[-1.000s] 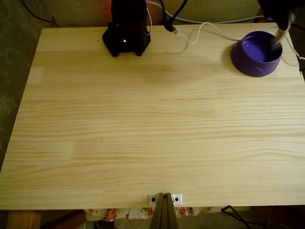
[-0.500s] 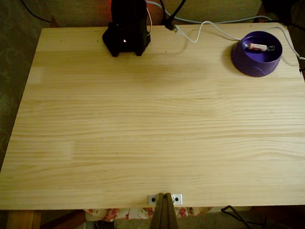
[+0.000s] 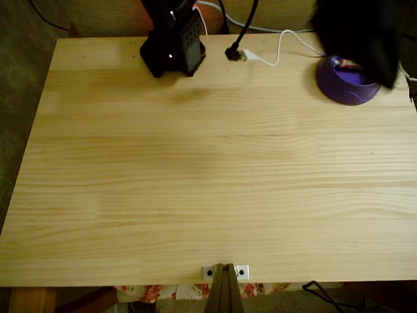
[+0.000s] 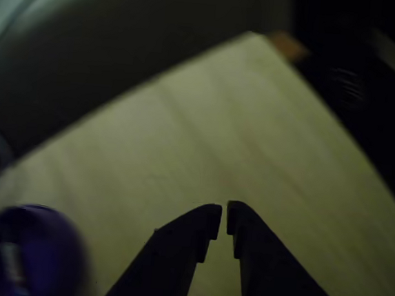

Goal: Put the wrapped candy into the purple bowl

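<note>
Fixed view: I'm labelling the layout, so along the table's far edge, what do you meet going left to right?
Black arm base → black plug joined to a white cable → purple bowl, partly covered by a dark blurred shape, with the wrapped candy inside it.

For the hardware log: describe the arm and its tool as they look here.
The tool has two black, tapering fingers with notched tips. In the fixed view the arm is a blurred black mass, and its black base carries a small red light.
</note>
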Tool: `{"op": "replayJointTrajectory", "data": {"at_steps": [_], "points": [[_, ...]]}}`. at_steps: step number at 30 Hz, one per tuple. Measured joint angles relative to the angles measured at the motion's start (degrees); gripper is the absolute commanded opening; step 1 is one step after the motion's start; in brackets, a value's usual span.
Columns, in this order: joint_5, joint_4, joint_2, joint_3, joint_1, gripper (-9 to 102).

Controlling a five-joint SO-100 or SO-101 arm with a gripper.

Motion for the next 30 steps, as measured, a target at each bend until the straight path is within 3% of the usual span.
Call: {"op": "replayJointTrajectory", "data": {"at_steps": [5, 20, 30], "points": [[-6.2, 0.1, 6.3, 9.8, 9.4, 0], [-3.1, -4.7, 32.7, 42.1, 50.5, 0], [8.8, -0.4, 56.0, 64.0, 55.7, 0]]}}
